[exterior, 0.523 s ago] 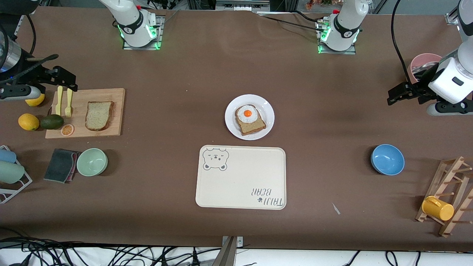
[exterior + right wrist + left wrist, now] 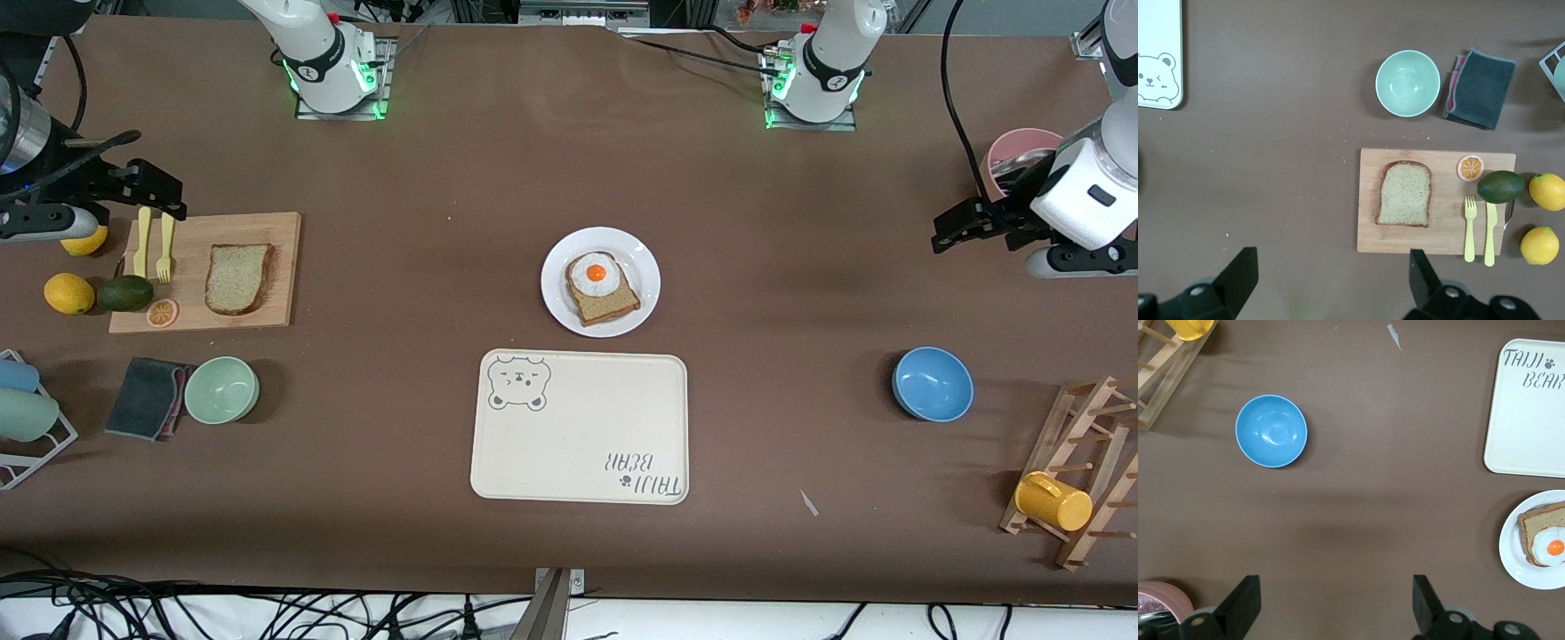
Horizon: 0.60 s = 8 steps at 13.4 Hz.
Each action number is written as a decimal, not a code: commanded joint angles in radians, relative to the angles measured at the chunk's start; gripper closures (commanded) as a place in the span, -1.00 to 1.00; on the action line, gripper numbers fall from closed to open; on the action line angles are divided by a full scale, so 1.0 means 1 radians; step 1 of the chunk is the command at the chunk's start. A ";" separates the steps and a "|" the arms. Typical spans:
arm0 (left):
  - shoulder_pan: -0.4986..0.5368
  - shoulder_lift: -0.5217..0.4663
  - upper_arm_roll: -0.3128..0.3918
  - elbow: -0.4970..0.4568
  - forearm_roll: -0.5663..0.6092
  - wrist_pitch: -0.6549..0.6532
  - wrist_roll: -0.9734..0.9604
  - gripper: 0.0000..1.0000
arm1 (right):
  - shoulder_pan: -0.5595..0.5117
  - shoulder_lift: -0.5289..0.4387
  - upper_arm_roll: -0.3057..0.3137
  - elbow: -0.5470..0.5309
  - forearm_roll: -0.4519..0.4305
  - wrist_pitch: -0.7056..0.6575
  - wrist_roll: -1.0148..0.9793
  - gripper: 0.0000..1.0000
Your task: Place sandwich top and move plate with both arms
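The sandwich top (image 2: 238, 277) (image 2: 1404, 193), a plain bread slice, lies flat on a wooden cutting board (image 2: 276, 307) toward the right arm's end of the table. At the table's middle stands the white plate (image 2: 642, 267) (image 2: 1513, 555), carrying a bread slice with a fried egg (image 2: 601, 286). My right gripper (image 2: 156, 192) (image 2: 1333, 260) hangs open and empty over the table by the board's fork-and-knife corner. Over the left arm's end, well away from the plate, the left gripper (image 2: 956, 229) (image 2: 1336, 585) waits open with nothing between its fingers.
A cream bear-print tray (image 2: 578, 427) lies nearer the camera than the plate. A blue bowl (image 2: 932, 384), a wooden rack with a yellow mug (image 2: 1053, 500) and a pink cup (image 2: 1022, 147) sit at the left arm's end. A green bowl (image 2: 221, 389), grey cloth (image 2: 147, 397), lemons and avocado (image 2: 124, 292) surround the board.
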 commanded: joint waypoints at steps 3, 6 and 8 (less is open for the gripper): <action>-0.004 0.010 0.001 0.021 0.033 -0.016 -0.011 -1.00 | -0.007 -0.011 0.005 -0.012 -0.008 0.008 -0.005 -1.00; -0.004 0.011 0.002 0.023 0.033 -0.016 -0.011 -1.00 | -0.007 -0.011 0.005 -0.012 -0.013 0.008 -0.005 -1.00; -0.004 0.011 0.002 0.023 0.033 -0.016 -0.011 -1.00 | -0.007 -0.011 0.005 -0.013 -0.013 0.008 -0.005 -1.00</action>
